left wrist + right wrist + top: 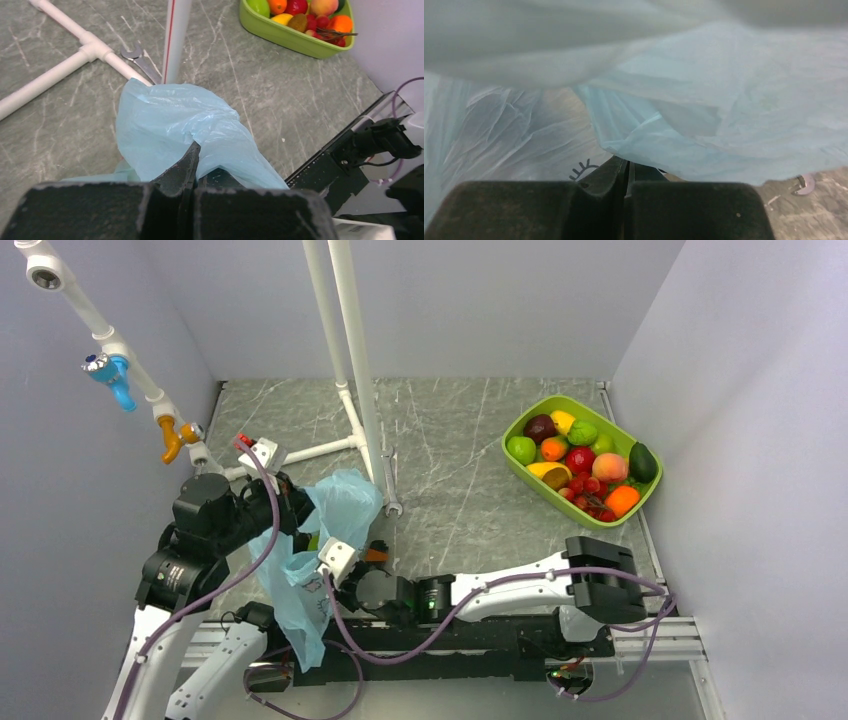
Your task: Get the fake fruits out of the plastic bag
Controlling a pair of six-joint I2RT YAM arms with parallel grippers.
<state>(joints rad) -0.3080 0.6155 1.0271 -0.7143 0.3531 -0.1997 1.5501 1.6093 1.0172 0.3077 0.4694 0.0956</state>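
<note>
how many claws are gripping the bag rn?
2. The left claw is shut on a bunched part of the plastic bag. The right claw is shut on a fold of it nearer the arm bases. Both show; none hidden.

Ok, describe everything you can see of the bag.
The bag is thin, crinkly, light-blue plastic, slightly see-through, with a small dark printed mark showing in the right wrist view. It is bunched up at the near left of the table, one long end hanging down. The left hand is shut on one fold and the right hand pinches another. What it holds, I cannot tell.
</note>
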